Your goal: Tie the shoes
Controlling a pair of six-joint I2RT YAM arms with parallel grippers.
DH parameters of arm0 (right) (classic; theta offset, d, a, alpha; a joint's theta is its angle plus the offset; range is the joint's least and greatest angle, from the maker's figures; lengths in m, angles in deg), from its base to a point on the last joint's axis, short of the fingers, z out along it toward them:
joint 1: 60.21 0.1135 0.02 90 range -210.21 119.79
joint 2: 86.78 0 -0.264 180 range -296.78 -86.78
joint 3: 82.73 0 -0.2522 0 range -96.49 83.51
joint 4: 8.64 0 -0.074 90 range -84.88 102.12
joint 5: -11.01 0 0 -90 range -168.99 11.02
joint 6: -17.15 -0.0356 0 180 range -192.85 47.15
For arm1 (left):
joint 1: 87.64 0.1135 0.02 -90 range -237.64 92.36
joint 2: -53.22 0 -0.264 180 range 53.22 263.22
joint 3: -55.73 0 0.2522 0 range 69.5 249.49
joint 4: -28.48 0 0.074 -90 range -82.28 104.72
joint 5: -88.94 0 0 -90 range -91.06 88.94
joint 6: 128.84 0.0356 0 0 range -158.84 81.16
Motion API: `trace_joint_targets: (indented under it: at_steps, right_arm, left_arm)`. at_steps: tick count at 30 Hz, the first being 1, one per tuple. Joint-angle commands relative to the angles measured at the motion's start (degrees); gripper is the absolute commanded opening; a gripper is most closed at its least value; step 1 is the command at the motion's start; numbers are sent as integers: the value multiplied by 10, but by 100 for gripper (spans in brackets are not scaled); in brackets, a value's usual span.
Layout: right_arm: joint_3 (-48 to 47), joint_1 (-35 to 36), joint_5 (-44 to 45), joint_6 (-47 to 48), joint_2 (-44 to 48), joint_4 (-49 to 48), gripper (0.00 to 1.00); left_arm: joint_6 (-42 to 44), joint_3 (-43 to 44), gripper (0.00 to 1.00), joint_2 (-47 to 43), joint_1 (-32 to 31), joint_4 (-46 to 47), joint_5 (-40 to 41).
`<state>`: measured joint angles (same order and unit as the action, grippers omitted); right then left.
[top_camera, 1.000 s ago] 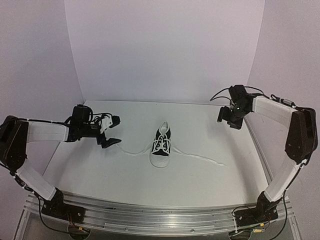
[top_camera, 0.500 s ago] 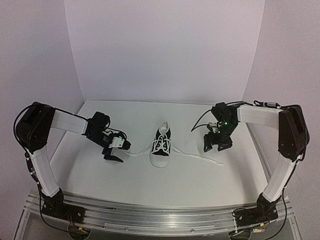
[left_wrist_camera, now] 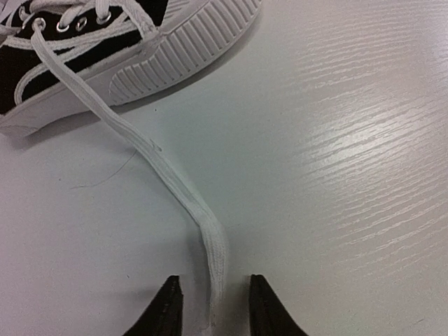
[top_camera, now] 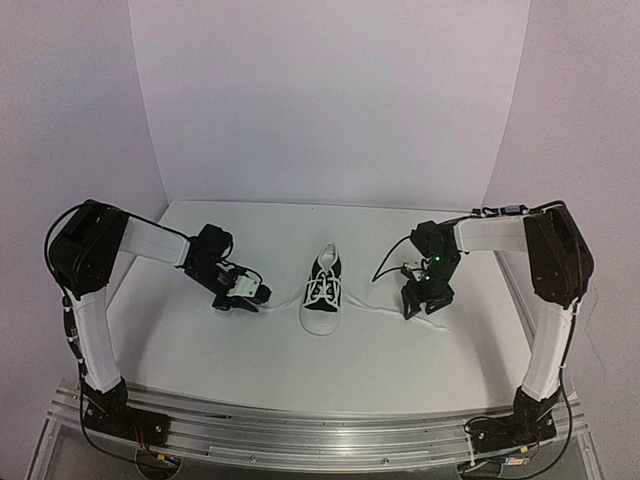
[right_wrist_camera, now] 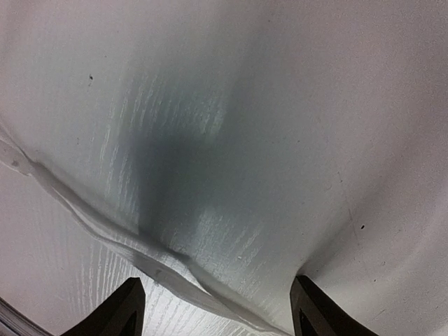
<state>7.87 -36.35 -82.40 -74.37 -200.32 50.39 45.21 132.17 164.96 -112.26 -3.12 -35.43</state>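
Observation:
The small black sneaker (top_camera: 322, 290) with white toe cap and sole stands mid-table, toe toward the arms. In the left wrist view its sole (left_wrist_camera: 175, 49) fills the top left. The left lace (left_wrist_camera: 161, 168) runs from an eyelet across the table and ends between the jaws of my left gripper (left_wrist_camera: 212, 302), which stand narrow with a gap on each side of it. In the top view that gripper (top_camera: 248, 298) is low, left of the shoe. My right gripper (top_camera: 420, 303) is down at the right, wide open, with the right lace (right_wrist_camera: 140, 255) lying flat between its fingertips (right_wrist_camera: 217, 304).
The white table (top_camera: 330, 360) is ringed by pale walls at the back and sides. An aluminium rail (top_camera: 320, 435) with both arm bases runs along the near edge. A thin loose thread (left_wrist_camera: 105, 178) lies beside the left lace.
Both arms have dropped from above the table and swung inward onto the laces. My left jaws have narrowed around the left lace end. The right jaws remain wide.

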Motion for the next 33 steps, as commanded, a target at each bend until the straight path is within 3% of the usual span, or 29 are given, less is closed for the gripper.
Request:
trace_joint_targets:
  at_steps: [1,5,10,16,21,28,33]
  right_arm:
    - [15,16,15,-12,7,6,54]
    - [33,32,28,-39,9,6,38]
    - [33,33,38,-79,4,10,2]
    - [-83,31,43,-123,43,38,0]
    - [-275,37,-31,-176,33,38,0]
    - [-547,103,-101,-253,-107,-5,0]
    - [-657,145,-125,-297,-203,-61,0]
  left_arm:
    - [0,5,1,13,3,-2,54]
    - [-71,32,0,9,3,7,71]
    - [-151,86,0,-11,4,-24,81]
    - [-203,133,0,-68,-4,-100,52]
    - [-235,136,0,-128,-41,-138,26]
    - [-314,143,0,-160,-71,-135,-10]
    - [-336,140,0,-165,-74,-135,-46]
